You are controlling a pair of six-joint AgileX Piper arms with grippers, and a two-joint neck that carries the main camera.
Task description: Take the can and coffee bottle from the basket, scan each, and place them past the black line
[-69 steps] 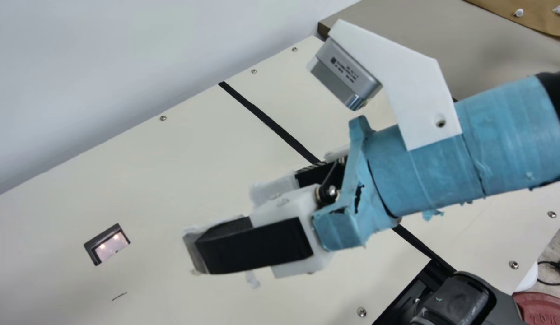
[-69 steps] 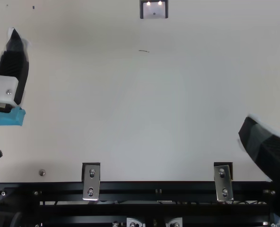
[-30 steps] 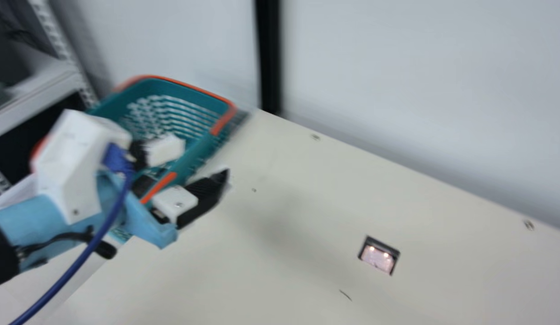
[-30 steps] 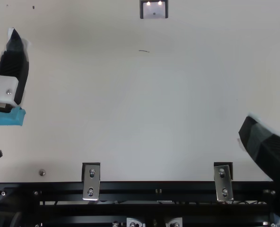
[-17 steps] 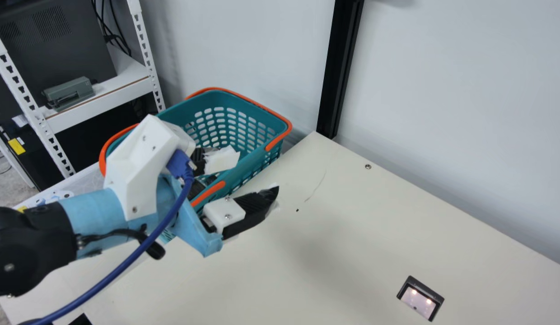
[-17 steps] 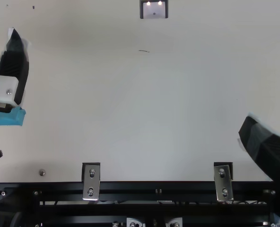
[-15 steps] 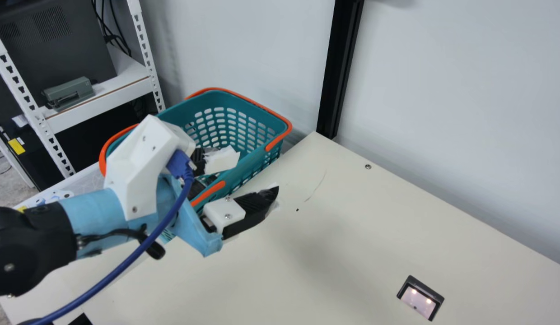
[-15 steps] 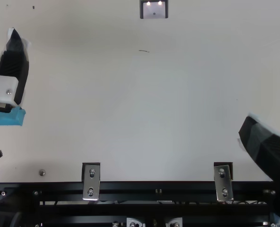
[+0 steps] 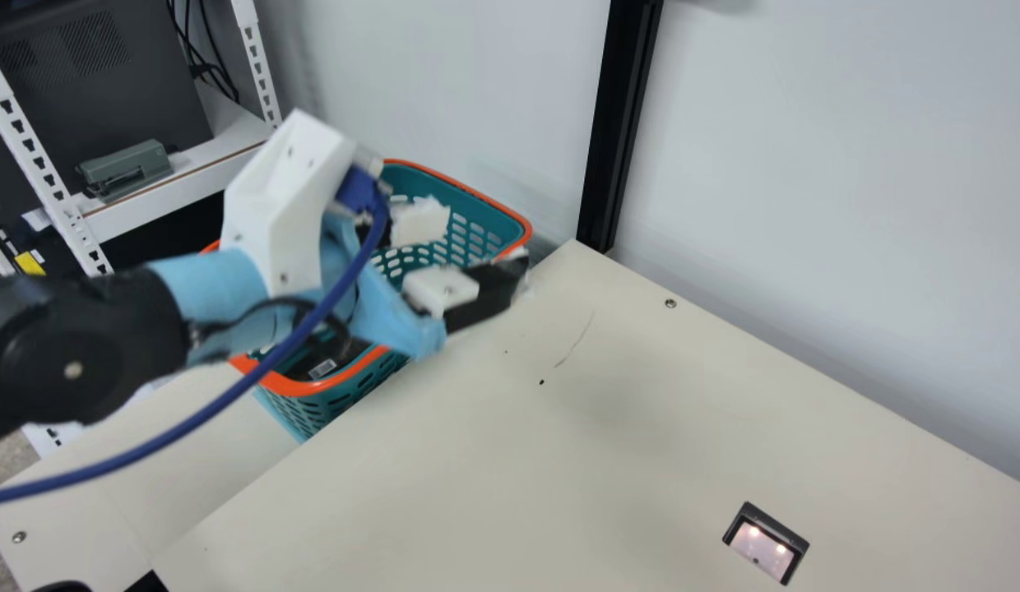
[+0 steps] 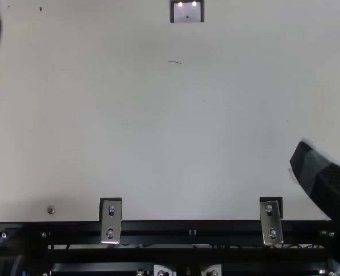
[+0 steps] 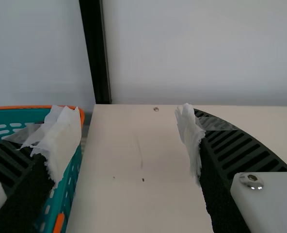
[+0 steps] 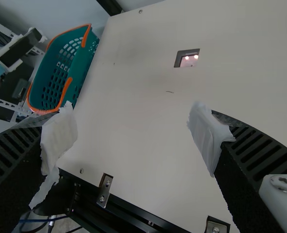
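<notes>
Inside the basket (image 9: 432,187), beside the cream table (image 9: 477,460), lies a dark labelled item (image 9: 311,362) (can or bottle, I cannot tell). Near its rim the left gripper (image 9: 481,240) hangs spread; the right gripper (image 10: 326,138), also spread, is over the table.

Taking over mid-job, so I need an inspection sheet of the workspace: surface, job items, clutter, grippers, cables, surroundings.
Surface: cream table, short dark mark.
Job items: teal basket by the table; inside, a dark item with a barcode label, type unclear; lit scanner window in the table.
Clutter: nothing seen.
Grippers: left gripper open near the basket; right gripper open; both hold nothing.
Cables: blue cable along the left arm.
Surroundings: white shelf, black post, pale wall.
</notes>
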